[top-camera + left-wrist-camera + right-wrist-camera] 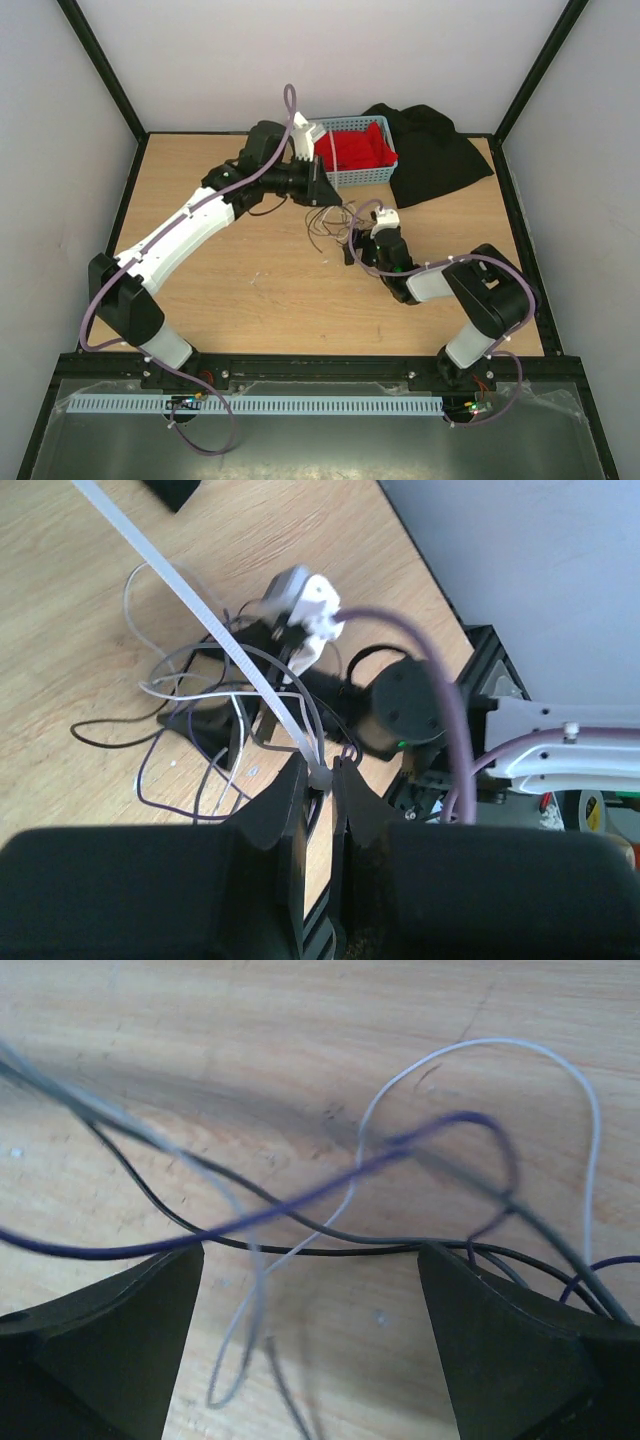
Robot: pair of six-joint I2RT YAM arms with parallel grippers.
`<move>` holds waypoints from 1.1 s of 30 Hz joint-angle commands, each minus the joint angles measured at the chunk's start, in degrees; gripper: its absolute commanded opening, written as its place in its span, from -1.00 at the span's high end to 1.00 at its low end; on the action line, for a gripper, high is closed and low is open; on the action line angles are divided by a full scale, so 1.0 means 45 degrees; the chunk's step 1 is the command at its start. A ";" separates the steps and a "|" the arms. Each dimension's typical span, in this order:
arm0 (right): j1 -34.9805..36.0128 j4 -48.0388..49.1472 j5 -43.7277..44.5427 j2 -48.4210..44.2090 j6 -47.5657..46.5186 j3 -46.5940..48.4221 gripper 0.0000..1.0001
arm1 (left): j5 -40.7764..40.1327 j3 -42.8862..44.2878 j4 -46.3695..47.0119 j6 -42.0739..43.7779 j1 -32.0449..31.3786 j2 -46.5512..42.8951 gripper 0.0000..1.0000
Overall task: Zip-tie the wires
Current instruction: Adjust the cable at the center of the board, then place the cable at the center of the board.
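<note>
The right gripper point(310, 1258) has its fingers point(110, 1340) spread wide. The wires point(400, 1145), purple, grey, black and pale strands, cross the gap between them in loose loops over the table point(300, 1020). The left gripper point(322, 772) has its fingers pressed almost together, pinching a white zip tie point(200, 605) that runs off toward 11 o'clock across the tangle. From above, the wires lie just toward 12 o'clock of the table's centre, between the two grippers. A basket point(352, 180) holding red cloth point(358, 148) sits at 12 o'clock and a black cloth point(430, 150) at 1 o'clock.
</note>
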 commanded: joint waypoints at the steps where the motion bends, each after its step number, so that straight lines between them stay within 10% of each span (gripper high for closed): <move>1: -0.0682 -0.1081 0.0280 0.0882 0.1357 0.0367 -0.99 | -0.0108 -0.1041 0.0158 -0.0183 0.0617 -0.0752 1.00; 19: -0.2404 -0.4555 -0.1381 0.3078 0.1618 0.4157 -0.99 | -0.0593 -0.6991 0.1312 -0.0911 0.1653 -0.1874 1.00; 33: -0.4463 -0.7006 -0.1004 0.3838 0.0652 0.6825 -0.99 | -0.0818 -0.7787 0.2099 -0.0841 0.1002 -0.0479 1.00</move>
